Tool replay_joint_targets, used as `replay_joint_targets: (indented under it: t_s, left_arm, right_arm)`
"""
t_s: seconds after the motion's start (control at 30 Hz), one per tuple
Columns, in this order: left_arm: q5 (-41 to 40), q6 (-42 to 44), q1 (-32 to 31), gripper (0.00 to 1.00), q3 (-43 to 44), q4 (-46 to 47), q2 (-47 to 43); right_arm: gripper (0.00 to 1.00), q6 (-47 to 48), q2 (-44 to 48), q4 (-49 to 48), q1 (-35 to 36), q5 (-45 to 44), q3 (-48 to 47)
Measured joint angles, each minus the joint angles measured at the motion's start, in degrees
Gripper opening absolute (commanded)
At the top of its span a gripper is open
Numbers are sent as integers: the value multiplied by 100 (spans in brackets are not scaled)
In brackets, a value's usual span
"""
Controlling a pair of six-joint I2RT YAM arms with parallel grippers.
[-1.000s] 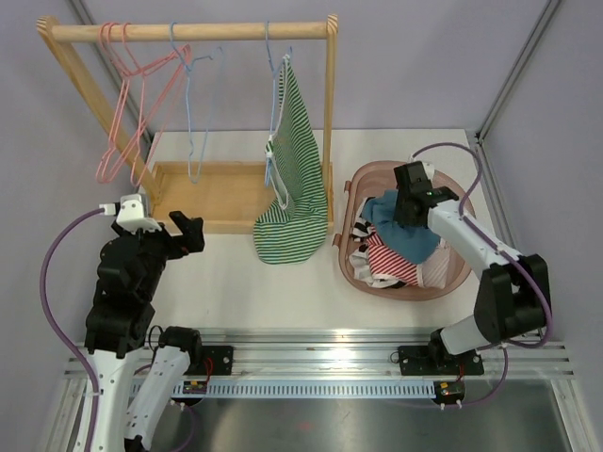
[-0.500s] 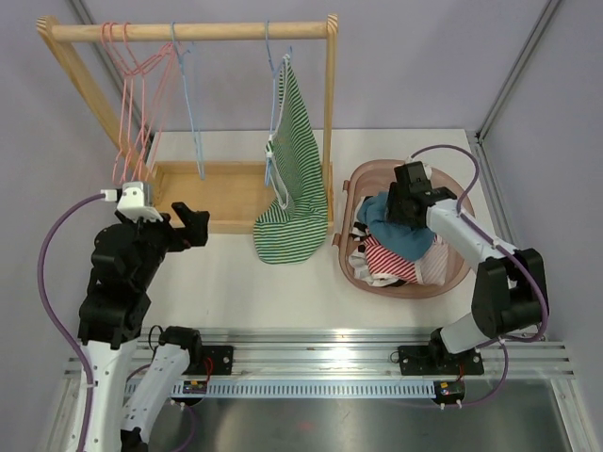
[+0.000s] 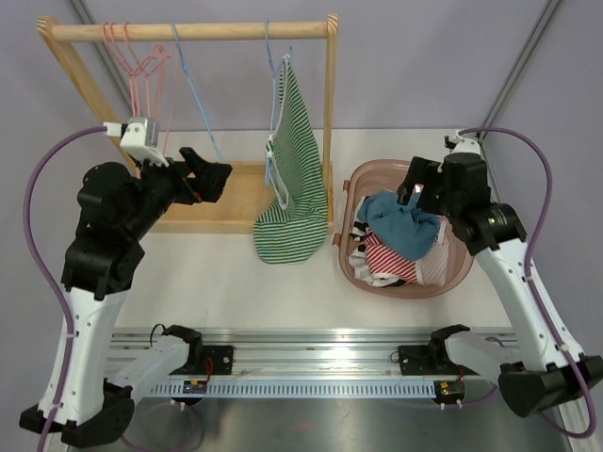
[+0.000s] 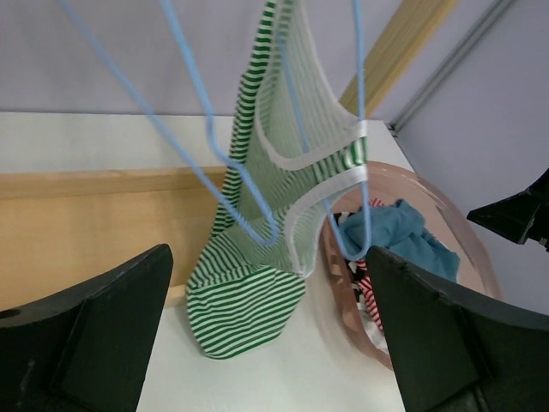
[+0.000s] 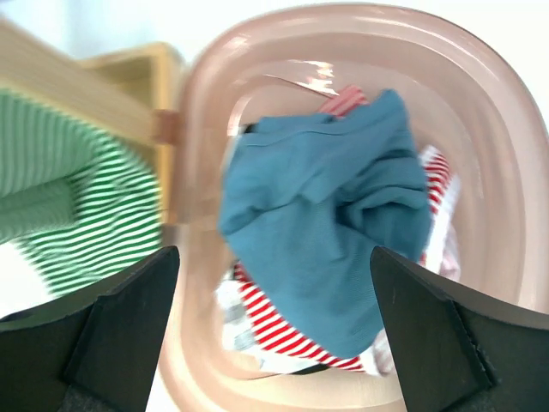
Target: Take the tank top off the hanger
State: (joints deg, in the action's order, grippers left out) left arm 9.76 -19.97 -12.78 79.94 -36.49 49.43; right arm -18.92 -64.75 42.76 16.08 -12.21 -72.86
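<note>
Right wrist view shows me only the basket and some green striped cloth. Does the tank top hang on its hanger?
Observer: Yes, the tank top hangs on a blue hanger on the wooden rail.
Operator: Where is the left gripper?
Observer: The left gripper is open, to the left of the tank top and apart from it.
Operator: Is anything between them?
Observer: An empty blue hanger hangs close before its fingers.

My overhead camera sits above and behind the rig, looking down over the whole white table (image 3: 236, 273). My left wrist view faces rightward, close to the green-and-white striped tank top (image 4: 249, 300). My right wrist view looks steeply down into the nearby pink oval plastic basket (image 5: 506, 172). All three views share both.
</note>
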Motion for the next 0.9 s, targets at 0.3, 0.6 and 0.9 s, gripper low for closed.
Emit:
replay_joint_targets:
  t_s: [0.3,0.6,0.9]
  left_arm:
    - [-588,195,-1316,95,1545,72,1561]
    - [-1156,745,-1681,77,2321,385,2855]
    - [-1742,1239,-1731,26,3314,160,4201]
  right_arm:
    - [99,-74,1263,-210,0,1873,293]
    - [98,-345,1805,-435,0,3038,916]
    - [97,-444,2332,-507,0,3582,1115]
